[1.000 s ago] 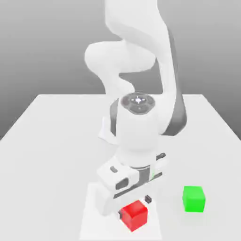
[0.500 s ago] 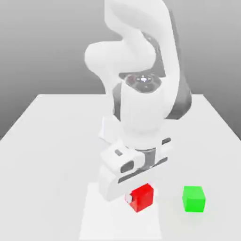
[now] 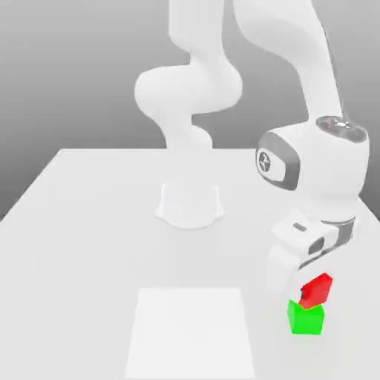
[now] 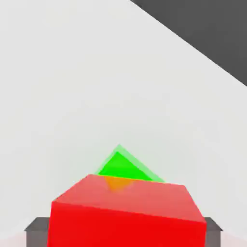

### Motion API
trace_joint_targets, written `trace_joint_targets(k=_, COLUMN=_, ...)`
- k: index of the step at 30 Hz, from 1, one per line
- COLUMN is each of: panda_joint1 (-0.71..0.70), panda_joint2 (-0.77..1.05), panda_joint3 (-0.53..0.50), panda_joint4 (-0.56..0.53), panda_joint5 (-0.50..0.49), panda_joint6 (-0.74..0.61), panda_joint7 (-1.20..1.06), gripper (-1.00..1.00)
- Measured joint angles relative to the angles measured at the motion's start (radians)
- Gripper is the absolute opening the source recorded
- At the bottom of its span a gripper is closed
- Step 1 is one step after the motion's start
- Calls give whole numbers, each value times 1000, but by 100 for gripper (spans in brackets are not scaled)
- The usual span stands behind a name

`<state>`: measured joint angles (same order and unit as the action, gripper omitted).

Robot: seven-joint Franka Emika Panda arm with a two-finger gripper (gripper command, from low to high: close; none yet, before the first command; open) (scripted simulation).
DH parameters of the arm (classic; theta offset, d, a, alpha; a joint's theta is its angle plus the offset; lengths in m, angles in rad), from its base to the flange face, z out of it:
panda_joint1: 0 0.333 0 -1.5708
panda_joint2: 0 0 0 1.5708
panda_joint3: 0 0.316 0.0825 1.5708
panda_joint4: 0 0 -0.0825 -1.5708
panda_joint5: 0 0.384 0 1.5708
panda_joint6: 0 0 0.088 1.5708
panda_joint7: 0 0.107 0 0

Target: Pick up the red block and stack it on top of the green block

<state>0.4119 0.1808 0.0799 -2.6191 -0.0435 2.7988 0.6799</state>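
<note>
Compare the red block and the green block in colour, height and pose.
The red block is bright red; the green block is bright green. The red block is higher, above the green block. The red block is turned at an angle to the green block. Both have plain faces.

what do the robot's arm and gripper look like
The arm is glossy white with smooth, rounded segments and dark grey bands, plus a dark round cap near the wrist. The gripper has a boxy white body with dark slots and dark grey, blocky fingertips.
</note>
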Motion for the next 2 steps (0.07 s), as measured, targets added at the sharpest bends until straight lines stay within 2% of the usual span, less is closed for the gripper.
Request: trace_joint_targets(k=2, panda_joint1=2, panda_joint2=16, panda_joint3=-3, panda_joint4=1, panda_joint5=-4, panda_joint6=16, panda_joint7=3, gripper=100)
